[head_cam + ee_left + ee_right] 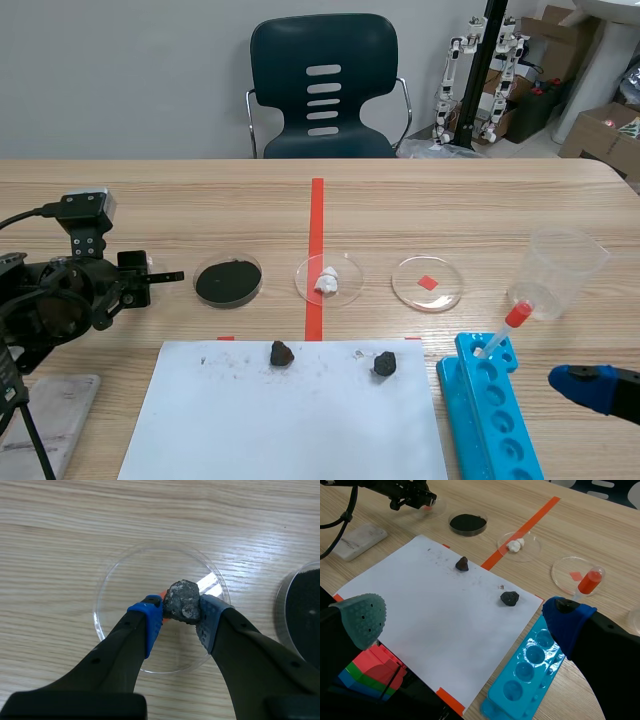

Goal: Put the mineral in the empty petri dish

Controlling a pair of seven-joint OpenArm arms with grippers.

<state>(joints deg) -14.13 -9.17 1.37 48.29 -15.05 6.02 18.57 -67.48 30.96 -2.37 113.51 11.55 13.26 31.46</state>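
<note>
Scene view: left tool [160, 275] out at the left of the surface [500, 200], two dark lumps [281, 353] lying on white paper [220, 420]. Left wrist view: clenched on the mineral [182, 601], over the empty petri dish [120, 595]; placing step, likely near done; next, lower and release gently. Right wrist view: right tool [465, 622] released, holding nothing, to the right of the paper.

Pinching the mineral [182, 600], my left gripper [181, 617] hangs over the clear petri dish [120, 587], whose floor lies bare inside a low rim. The black powder dish [302, 615] crowds one side. The other side is open table [50, 540].
</note>
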